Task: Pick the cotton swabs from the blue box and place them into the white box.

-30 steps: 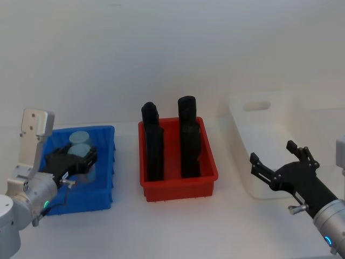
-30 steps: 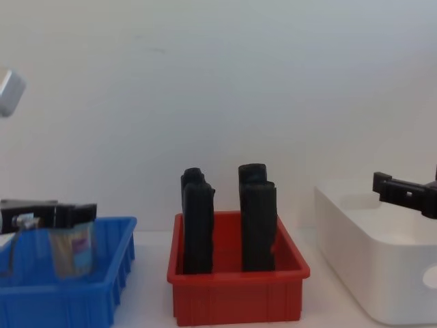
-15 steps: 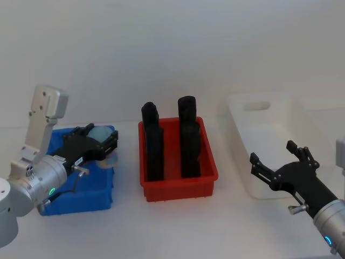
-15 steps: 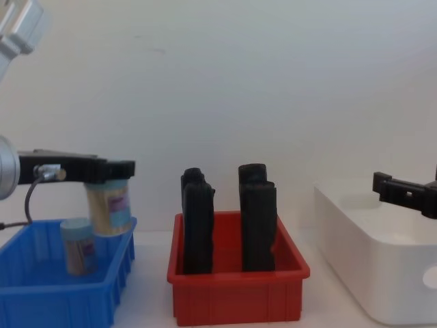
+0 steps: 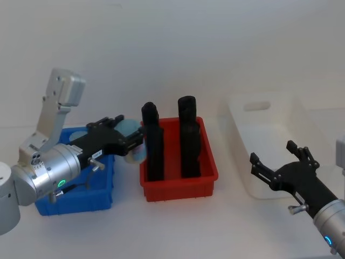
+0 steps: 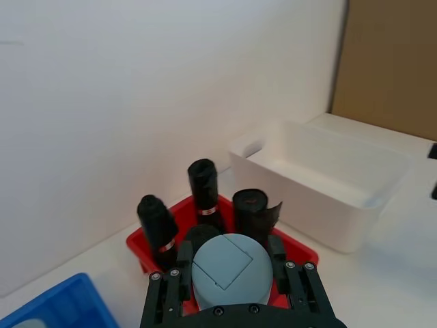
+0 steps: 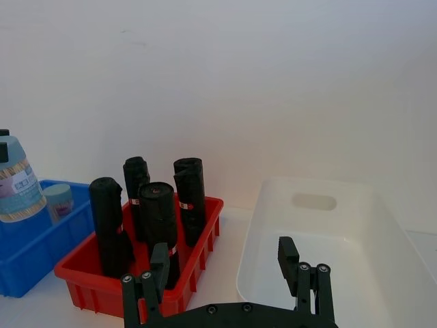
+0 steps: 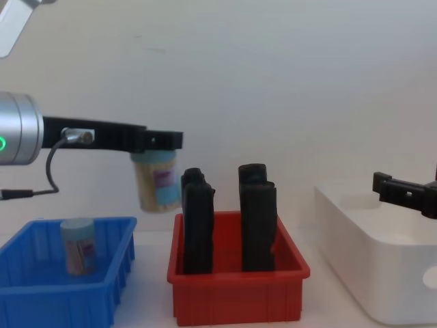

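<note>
My left gripper (image 8: 158, 141) is shut on a cotton swabs jar (image 8: 155, 182) and holds it upright in the air, between the blue box (image 8: 61, 301) and the red bin. The left wrist view shows the jar's pale lid (image 6: 230, 268) between the fingers. The head view has this gripper (image 5: 129, 141) by the red bin's left wall. A second jar (image 8: 78, 244) stands in the blue box. The white box (image 8: 369, 273) is at the far right. My right gripper (image 5: 280, 162) hangs open and holds nothing, near the front of the white box (image 5: 237, 121).
A red bin (image 8: 235, 294) with tall black blocks (image 8: 258, 225) stands between the blue box and the white box; the blocks rise well above its rim. A plain white wall lies close behind the table.
The left gripper has lifted the jar out of the blue box and carried it up and to the right, toward the red bin. The right arm has not moved.
</note>
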Tool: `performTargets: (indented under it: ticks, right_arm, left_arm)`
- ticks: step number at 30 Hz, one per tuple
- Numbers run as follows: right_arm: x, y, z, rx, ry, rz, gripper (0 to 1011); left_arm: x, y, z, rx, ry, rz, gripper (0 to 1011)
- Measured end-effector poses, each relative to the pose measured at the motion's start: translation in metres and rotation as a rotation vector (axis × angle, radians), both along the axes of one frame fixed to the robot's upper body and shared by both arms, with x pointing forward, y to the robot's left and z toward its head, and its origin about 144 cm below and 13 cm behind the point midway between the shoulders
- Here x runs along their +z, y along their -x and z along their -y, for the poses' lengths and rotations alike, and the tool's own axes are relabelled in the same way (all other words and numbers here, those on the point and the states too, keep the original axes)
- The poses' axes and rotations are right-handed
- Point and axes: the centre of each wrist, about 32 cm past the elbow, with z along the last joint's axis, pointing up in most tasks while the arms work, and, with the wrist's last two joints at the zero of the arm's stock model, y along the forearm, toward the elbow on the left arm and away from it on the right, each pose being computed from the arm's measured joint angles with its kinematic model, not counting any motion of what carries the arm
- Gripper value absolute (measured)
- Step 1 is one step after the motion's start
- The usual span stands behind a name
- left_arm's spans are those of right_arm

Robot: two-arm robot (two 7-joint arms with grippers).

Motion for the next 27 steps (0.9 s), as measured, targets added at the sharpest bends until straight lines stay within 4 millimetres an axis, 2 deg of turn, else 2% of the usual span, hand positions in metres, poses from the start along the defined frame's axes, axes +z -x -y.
performTargets:
  ticks: [14, 27]
  right_arm:
    - [0.000, 0.000, 0.000, 0.004, 0.001, 0.000, 1002]
    - [0.004, -0.002, -0.007, 0.107, 0.028, -0.004, 1002]
  left_arm:
    - [0.016, -0.005, 0.011, -0.198, 0.039, -0.010, 670]
    - [0.021, -0.007, 0.016, -0.263, 0.053, -0.012, 670]
